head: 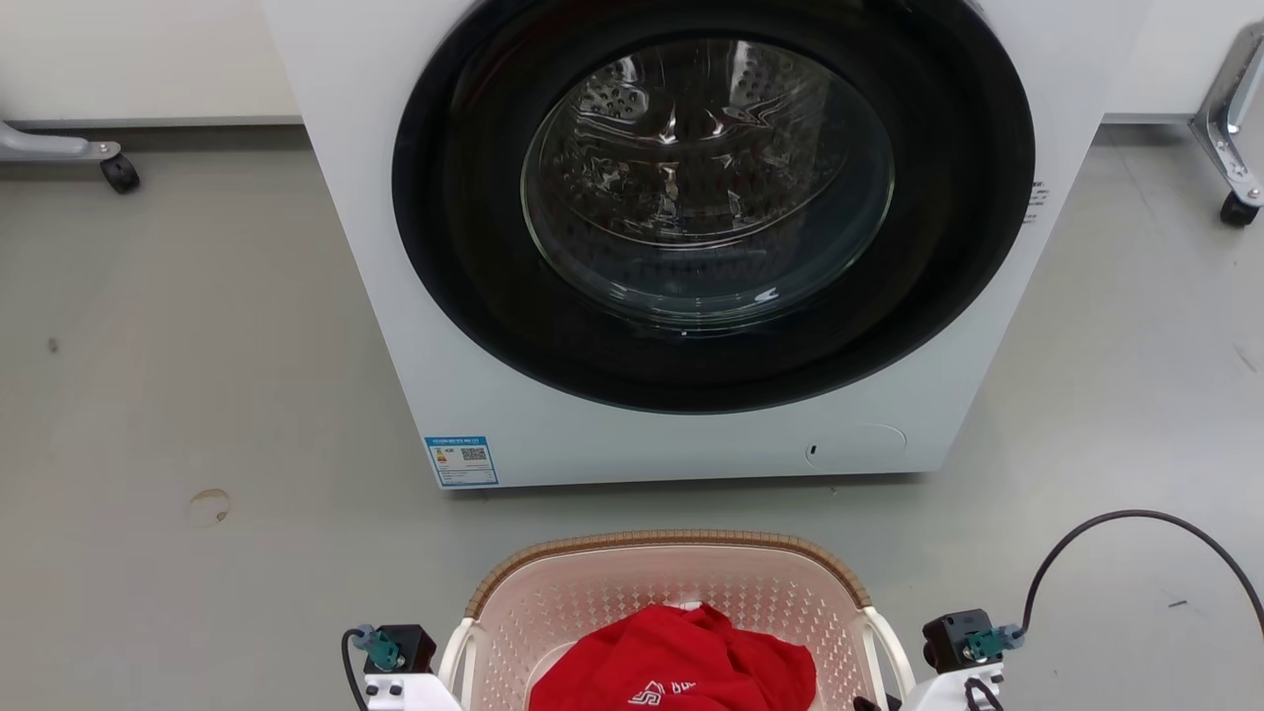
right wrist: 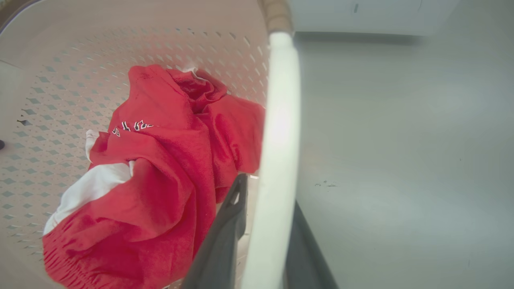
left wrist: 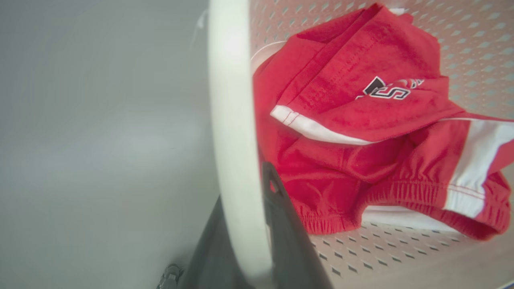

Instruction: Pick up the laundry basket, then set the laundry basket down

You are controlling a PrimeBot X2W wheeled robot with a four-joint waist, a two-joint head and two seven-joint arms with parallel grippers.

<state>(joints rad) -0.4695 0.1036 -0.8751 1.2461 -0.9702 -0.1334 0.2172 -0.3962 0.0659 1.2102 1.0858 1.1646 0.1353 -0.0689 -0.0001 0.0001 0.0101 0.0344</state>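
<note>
The laundry basket (head: 671, 541), pale pink and perforated with a brown woven rim, stands at the bottom middle of the head view, just before the washer. A red garment (head: 681, 662) with white trim lies inside it. My left gripper (left wrist: 245, 192) is shut on the basket's white left handle (left wrist: 233, 120), one dark finger on each side of the loop. My right gripper (right wrist: 269, 192) clamps the white right handle (right wrist: 279, 132) the same way. The wrist blocks of both arms flank the basket in the head view. Whether the basket's bottom touches the floor is hidden.
A white front-loading washer (head: 474, 296) with its round glass door closed stands right behind the basket. Wheeled metal legs sit at the far left (head: 118, 173) and far right (head: 1234, 207). A black cable (head: 1136, 515) loops above my right wrist. Grey floor lies on both sides.
</note>
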